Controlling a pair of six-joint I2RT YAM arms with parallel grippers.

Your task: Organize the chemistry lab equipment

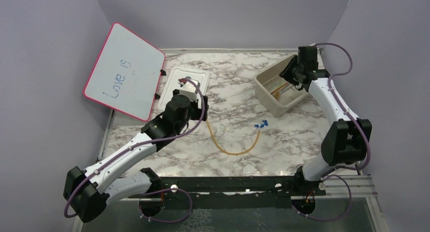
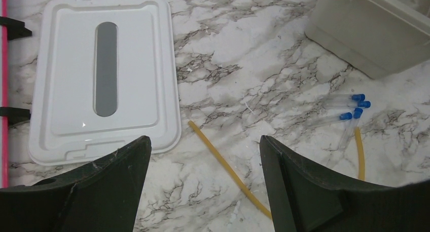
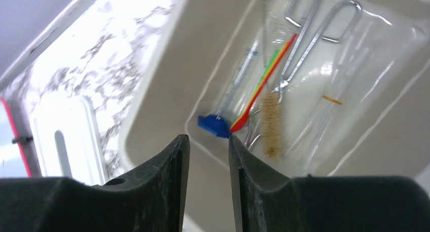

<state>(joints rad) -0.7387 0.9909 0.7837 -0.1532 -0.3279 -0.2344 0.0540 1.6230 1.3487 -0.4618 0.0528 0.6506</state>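
The amber rubber tube [image 1: 234, 150] lies curved on the marble table; one end of it lies below my left fingers [image 2: 228, 163]. Several blue-capped clear tubes [image 1: 261, 124] lie beside it and also show in the left wrist view [image 2: 350, 108]. My left gripper [image 2: 204, 141] is open and empty, well above the table next to the white lid [image 2: 61, 65]. My right gripper [image 3: 207, 138] is slightly open and empty over the beige bin [image 1: 269, 98]. In the bin lie silver tongs [image 3: 314, 34], a tan-bristled brush [image 3: 271, 120], a green-orange stick [image 3: 263, 87] and a blue-capped tube [image 3: 214, 124].
The pink-framed whiteboard [image 1: 124, 72] leans at the back left, close to the lid [image 1: 195, 77]. Clear glass tubes [image 3: 329, 100] lie in the bin too. Grey walls close in the table on three sides.
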